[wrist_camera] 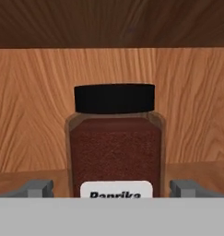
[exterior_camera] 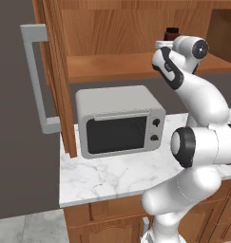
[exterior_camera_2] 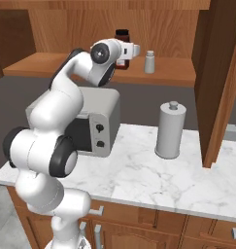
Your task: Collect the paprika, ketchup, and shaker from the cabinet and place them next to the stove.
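Observation:
The paprika (wrist_camera: 115, 138), a dark brown-red jar with a black cap and a pale label, stands upright on the shelf of the open wooden cabinet (exterior_camera_2: 168, 73). My gripper (wrist_camera: 112, 188) is open and level with the jar. One fingertip (wrist_camera: 39, 188) shows on each side of the jar, both apart from it. In the right base view the hand hides most of the paprika (exterior_camera_2: 122, 35). The small pale shaker (exterior_camera_2: 149, 62) stands on the same shelf, just right of the jar. In the left base view the paprika's (exterior_camera: 172, 33) cap shows above my arm. The ketchup and the stove are out of view.
A grey microwave (exterior_camera: 119, 121) sits on the marble counter (exterior_camera: 112, 178) below the shelf. A tall grey knob-topped cylinder (exterior_camera_2: 170, 129) stands to its right. The cabinet's left door (exterior_camera: 55, 76) with its grey bar handle (exterior_camera: 36, 78) hangs open; another open door (exterior_camera_2: 216, 82) stands right.

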Motion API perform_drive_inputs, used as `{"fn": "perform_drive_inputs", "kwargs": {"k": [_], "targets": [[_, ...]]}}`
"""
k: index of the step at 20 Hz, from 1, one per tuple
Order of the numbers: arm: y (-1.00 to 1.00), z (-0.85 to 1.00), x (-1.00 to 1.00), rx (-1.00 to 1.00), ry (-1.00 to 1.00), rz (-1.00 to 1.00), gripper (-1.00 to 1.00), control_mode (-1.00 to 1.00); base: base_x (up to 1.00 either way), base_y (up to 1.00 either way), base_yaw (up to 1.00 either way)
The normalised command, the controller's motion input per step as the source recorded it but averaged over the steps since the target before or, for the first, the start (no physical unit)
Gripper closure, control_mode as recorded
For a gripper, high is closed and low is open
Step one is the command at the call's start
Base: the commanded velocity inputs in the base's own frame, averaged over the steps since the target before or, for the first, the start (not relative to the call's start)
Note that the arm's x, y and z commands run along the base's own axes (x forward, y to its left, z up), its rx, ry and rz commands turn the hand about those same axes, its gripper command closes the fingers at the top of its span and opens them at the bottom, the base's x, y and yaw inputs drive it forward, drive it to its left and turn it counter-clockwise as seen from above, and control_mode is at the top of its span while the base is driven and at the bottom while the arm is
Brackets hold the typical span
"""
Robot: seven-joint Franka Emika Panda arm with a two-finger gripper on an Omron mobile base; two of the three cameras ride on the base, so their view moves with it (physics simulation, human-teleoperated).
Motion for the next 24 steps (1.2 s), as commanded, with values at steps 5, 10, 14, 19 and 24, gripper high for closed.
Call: {"fn": "perform_drive_inputs", "kwargs": {"k": [5, 10, 14, 19, 24], "targets": [[0.00, 0.00, 0.10, 0.00, 0.00, 0.00, -1.00, -1.00, 0.00, 0.00, 0.00], [0.00, -0.01, 0.10, 0.00, 0.00, 0.00, -1.00, -1.00, 0.00, 0.00, 0.00], [0.00, -0.03, 0.10, 0.00, 0.00, 0.00, 1.00, -1.00, 0.00, 0.00, 0.00], [0.00, -0.01, 0.04, 0.00, 0.00, 0.00, 1.00, -1.00, 0.00, 0.00, 0.00], [0.00, 0.00, 0.00, 0.00, 0.00, 0.00, 1.00, -1.00, 0.00, 0.00, 0.00]]}}
